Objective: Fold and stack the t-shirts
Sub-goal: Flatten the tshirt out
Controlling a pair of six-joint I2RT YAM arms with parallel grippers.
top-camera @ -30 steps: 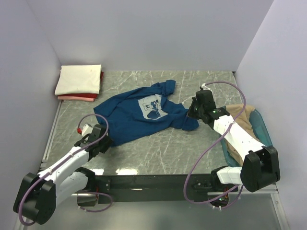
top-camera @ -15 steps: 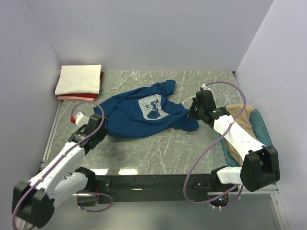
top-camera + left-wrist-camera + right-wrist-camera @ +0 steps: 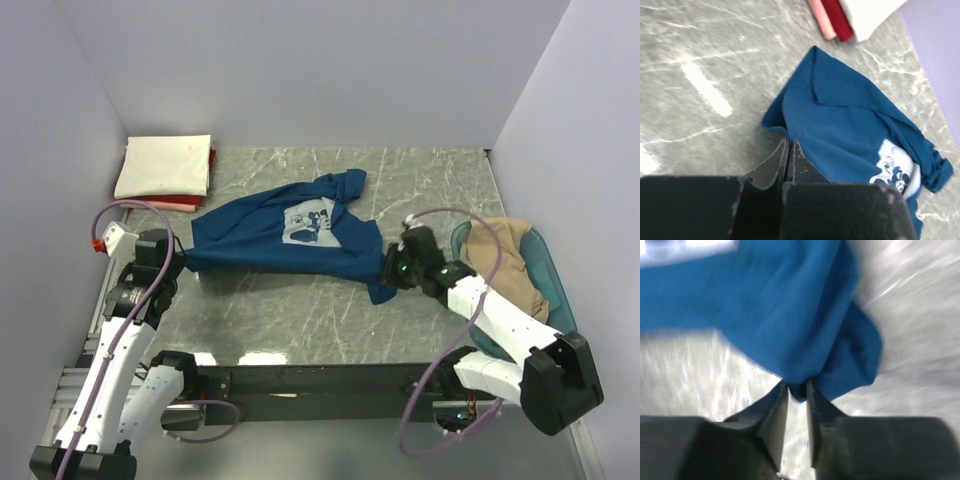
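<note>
The dark blue t-shirt [image 3: 290, 238] lay across the middle of the table [image 3: 300, 315], print side up and pulled out lengthwise between the two arms, not yet folded. The left gripper [image 3: 182, 262] was at its left end, and the wrist view showed those jaws clenched tight together on the edge of the blue cloth. The right gripper [image 3: 392, 270] was at the opposite end, low over the table. Its wrist view was blurred, but the jaws stood a little apart with a bunched corner of the same shirt reaching into the gap; whether that corner was truly held or was slipping free could not be told. At the far left corner sat a neat pile, the cream t-shirt [image 3: 165, 165] folded on top of the red and pink t-shirts [image 3: 190, 203], so that part of the job looked finished. On the right, the tan t-shirt [image 3: 500, 255] lay crumpled in the teal tub [image 3: 548, 275], untouched. By my reading the task was around its midpoint: three shirts folded and stacked, the blue one being spread flat ahead of its folds, and the tan one waiting its turn. The blue shirt also needed smoothing, since its collar end and right side were rumpled.
</note>
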